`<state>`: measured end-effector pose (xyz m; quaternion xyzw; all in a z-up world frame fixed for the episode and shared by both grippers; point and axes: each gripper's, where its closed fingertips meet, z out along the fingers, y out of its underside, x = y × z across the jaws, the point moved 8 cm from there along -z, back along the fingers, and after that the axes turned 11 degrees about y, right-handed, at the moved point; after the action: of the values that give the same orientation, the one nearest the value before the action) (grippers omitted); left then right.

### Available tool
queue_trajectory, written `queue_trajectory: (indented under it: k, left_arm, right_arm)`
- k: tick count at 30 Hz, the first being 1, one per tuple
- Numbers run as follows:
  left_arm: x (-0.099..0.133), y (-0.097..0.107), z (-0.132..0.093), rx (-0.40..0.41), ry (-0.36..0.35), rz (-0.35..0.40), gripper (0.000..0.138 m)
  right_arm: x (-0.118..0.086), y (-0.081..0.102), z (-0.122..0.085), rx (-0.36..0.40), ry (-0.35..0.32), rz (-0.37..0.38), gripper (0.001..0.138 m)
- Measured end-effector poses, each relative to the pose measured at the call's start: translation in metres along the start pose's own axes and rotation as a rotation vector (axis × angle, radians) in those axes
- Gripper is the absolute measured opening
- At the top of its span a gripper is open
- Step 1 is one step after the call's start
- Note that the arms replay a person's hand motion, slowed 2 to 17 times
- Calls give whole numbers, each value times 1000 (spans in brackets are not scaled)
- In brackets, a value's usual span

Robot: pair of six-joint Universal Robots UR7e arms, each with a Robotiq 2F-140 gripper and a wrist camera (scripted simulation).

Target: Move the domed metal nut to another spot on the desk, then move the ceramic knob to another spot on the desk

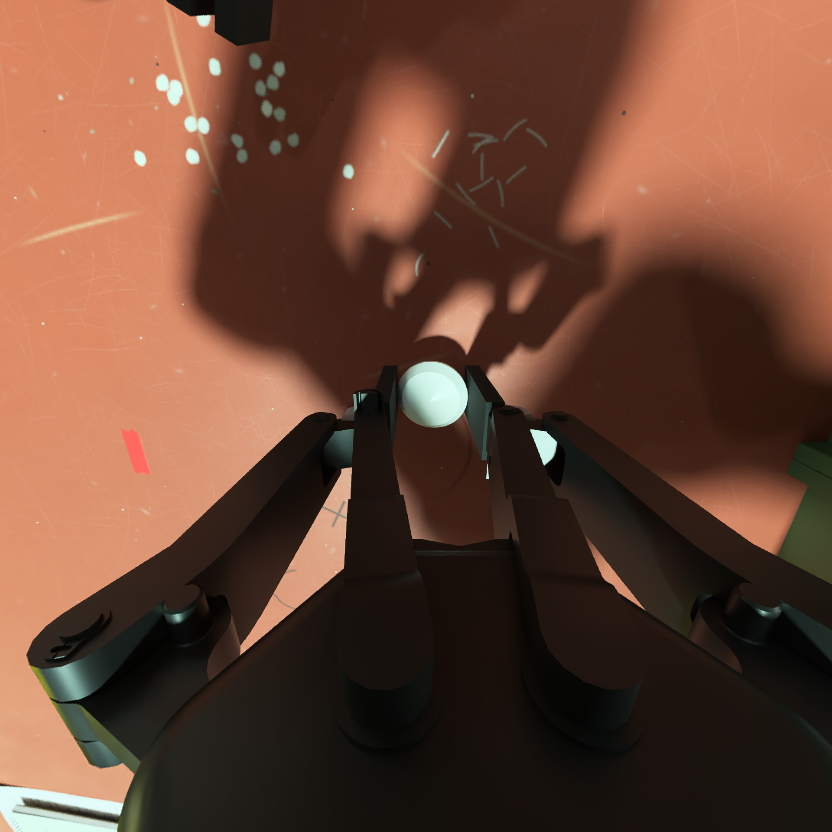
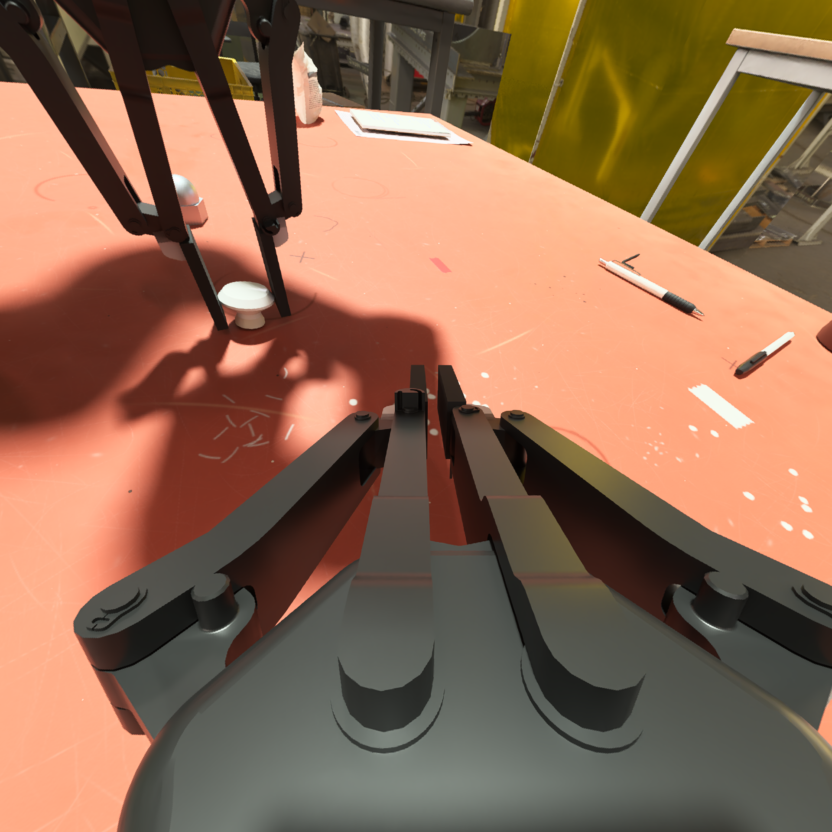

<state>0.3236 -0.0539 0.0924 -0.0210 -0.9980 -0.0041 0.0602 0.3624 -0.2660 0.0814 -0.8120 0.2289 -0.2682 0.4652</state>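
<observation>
The white ceramic knob (image 1: 432, 396) stands upright on the orange desk (image 1: 112, 315), on its stem. My left gripper (image 1: 432, 374) points down over it, and its two fingers press the sides of the knob's cap. The right wrist view shows this from the side: the left gripper (image 2: 253, 319), fingertips at desk level, and the knob (image 2: 245, 295) between them. The domed metal nut (image 2: 187, 198) stands on the desk behind the left gripper's fingers. My right gripper (image 2: 431, 376) is shut and empty, low over the desk, nearer than the knob.
A white pen (image 2: 650, 286) and a marker (image 2: 763, 353) lie at the right. A white tape strip (image 2: 720, 405) and a red tape scrap (image 2: 440, 264) are stuck to the desk. A paper stack (image 2: 400, 124) and a white bag (image 2: 307, 85) sit at the far edge.
</observation>
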Motion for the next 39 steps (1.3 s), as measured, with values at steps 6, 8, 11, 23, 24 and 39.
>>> queue_trajectory:
  k: [6, 8, 11, 23, 24, 39]
  left_arm:
    - [-1, 1, 8, -2, -2, 0, 60]
    - [-1, 1, 8, -4, -4, 6, 62]
    - [1, 3, 5, 7, 0, 20, 65]
    - [-13, 27, -51, 148, -88, -15, 64]
    - [-15, 31, -58, 162, -104, -20, 63]
    - [-70, 126, -132, 236, -353, -178, 52]
  right_arm:
    - [0, 0, 0, -1, 2, 0, 8]
    - [1, 0, 0, -1, 2, 1, 8]
    - [1, 1, 0, -2, 4, 1, 8]
    - [4, 1, -2, 1, 9, 14, 8]
    - [4, 1, -2, 2, 9, 15, 8]
    - [4, 2, -2, -1, 9, 13, 8]
